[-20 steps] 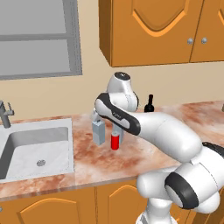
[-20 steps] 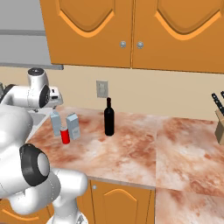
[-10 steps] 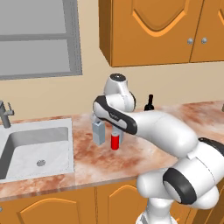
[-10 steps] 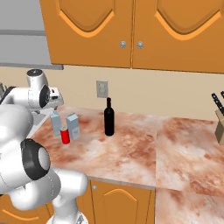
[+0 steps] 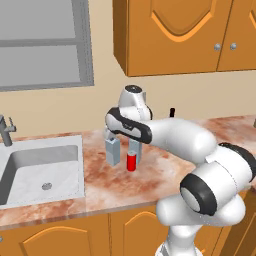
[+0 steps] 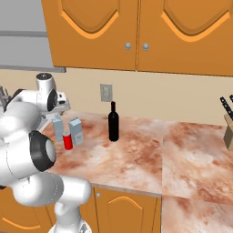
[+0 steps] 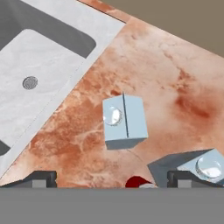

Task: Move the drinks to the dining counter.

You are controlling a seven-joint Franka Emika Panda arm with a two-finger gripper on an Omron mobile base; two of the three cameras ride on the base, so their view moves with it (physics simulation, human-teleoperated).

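Observation:
Two grey-blue cartons [image 6: 58, 129] [image 6: 76, 131] stand on the marble counter with a short red can [image 6: 68, 141] in front of them. The black bottle [image 6: 113, 122] stands further right. From above, one carton [image 7: 124, 121] sits just ahead of my open gripper [image 7: 113, 179]. The other carton [image 7: 197, 168] is by the right fingertip [image 7: 186, 178], and the can's top [image 7: 138, 182] lies between the tips. Nothing is held. In the left base view my arm hides part of the right carton [image 5: 135, 150] beside the left carton [image 5: 112, 151] and can [image 5: 131, 162]. The dining counter is out of view.
A grey sink [image 5: 42, 170] with a faucet [image 5: 6, 131] lies left of the drinks. Orange wall cabinets [image 6: 136, 36] hang overhead and a wall outlet [image 6: 106, 93] sits behind the bottle. A knife block [image 6: 228, 132] stands far right. Bare marble [image 6: 150, 159] spreads right of the bottle.
My hand has drifted slightly left above the cartons. The drinks have not moved and the jaws stay open.

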